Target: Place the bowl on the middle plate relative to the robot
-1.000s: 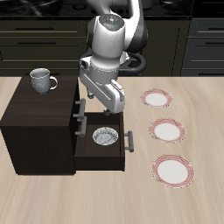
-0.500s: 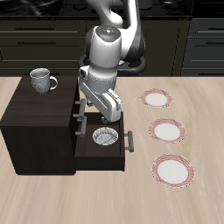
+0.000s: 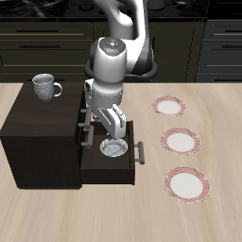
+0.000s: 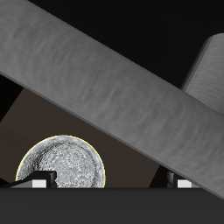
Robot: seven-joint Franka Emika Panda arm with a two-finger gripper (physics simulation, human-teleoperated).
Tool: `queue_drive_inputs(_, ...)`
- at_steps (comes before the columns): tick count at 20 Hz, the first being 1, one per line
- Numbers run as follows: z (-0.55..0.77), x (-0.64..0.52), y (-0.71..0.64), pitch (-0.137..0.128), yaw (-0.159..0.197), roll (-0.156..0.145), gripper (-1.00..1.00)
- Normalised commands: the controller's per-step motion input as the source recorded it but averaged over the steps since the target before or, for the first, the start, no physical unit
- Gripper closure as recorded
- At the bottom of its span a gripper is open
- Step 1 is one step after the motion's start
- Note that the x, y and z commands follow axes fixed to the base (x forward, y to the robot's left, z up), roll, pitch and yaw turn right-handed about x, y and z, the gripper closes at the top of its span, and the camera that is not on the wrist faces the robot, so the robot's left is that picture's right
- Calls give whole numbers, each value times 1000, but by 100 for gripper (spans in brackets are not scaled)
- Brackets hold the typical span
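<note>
The bowl (image 3: 115, 147) is small, white-grey and patterned, and it lies inside the open drawer (image 3: 111, 165) of a dark cabinet. My gripper (image 3: 114, 135) hangs just above it, open, with nothing between its fingers. The wrist view shows the bowl (image 4: 59, 164) on the drawer's brown floor, close to one fingertip (image 4: 38, 179) of the gripper (image 4: 109, 182). The middle plate (image 3: 181, 142), white with a pink-red rim, lies on the table beside the drawer, between two identical plates.
A grey mug (image 3: 43, 87) stands on the dark cabinet (image 3: 38, 132). The other plates lie farther back (image 3: 171, 106) and nearer the front edge (image 3: 187, 183). A drawer handle (image 3: 142, 151) juts toward the plates. A thick grey bar (image 4: 96, 83) crosses the wrist view.
The arm has folded down and the gripper has dropped from above the back of the open drawer to just above the bowl. Bowl, plates and mug have not moved.
</note>
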Motion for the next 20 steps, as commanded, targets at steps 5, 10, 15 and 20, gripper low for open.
queue_drive_inputs(5, -97, -236, 138, -34, -20, 37, -100)
queue_drive_inputs(10, -171, -11, 123, -11, -1, 49, -100)
queue_drive_inputs(15, -135, 246, 15, 34, -9, 15, -100)
queue_drive_inputs(20, -63, 101, -94, -15, -14, -1, -100)
